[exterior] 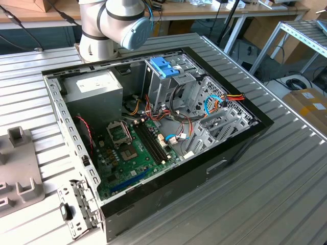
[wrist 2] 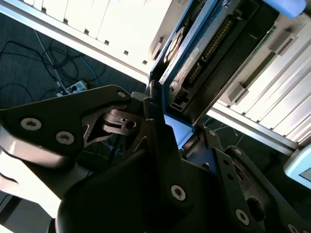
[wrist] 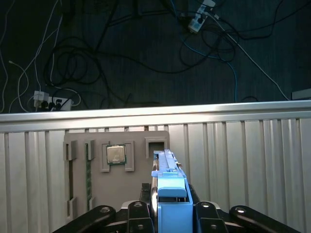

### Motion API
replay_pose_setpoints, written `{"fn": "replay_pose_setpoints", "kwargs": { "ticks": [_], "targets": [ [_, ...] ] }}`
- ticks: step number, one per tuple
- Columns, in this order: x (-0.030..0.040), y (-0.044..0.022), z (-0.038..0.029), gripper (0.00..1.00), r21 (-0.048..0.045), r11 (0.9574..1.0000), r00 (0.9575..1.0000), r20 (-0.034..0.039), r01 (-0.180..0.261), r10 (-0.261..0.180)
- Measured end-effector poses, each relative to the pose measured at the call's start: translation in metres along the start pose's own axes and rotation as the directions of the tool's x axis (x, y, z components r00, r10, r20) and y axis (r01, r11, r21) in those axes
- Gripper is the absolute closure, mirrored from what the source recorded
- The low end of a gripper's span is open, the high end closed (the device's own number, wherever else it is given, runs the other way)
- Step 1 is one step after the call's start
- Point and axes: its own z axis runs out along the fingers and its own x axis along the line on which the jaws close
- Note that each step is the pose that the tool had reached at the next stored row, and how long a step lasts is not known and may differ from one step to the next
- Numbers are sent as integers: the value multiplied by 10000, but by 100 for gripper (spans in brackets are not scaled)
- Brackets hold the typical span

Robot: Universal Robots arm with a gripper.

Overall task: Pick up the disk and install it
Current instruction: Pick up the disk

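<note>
Blue-framed disk (wrist: 167, 182) sits edge-on, pinched tight between the two fingers (wrist 2: 163, 145).

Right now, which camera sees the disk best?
The second wrist view: the disk shows its metal side, connector pins and blue frame, held in the claw. In the first wrist view the disk is edge-on, a thin blue strip. The exterior view looks at the open case.

Silver arm (exterior: 97, 23) with light-blue joint cap (exterior: 139, 31); black, screw-studded end effector (wrist 2: 172, 127)
</note>
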Motion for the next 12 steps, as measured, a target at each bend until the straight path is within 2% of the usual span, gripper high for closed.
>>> {"fn": "replay_pose_setpoints", "kwargs": {
  "ticks": [12],
  "targets": [
    [-1, 3, -58, 63, -1, 10000, 10000, 0, 0, 0]
  ]
}}
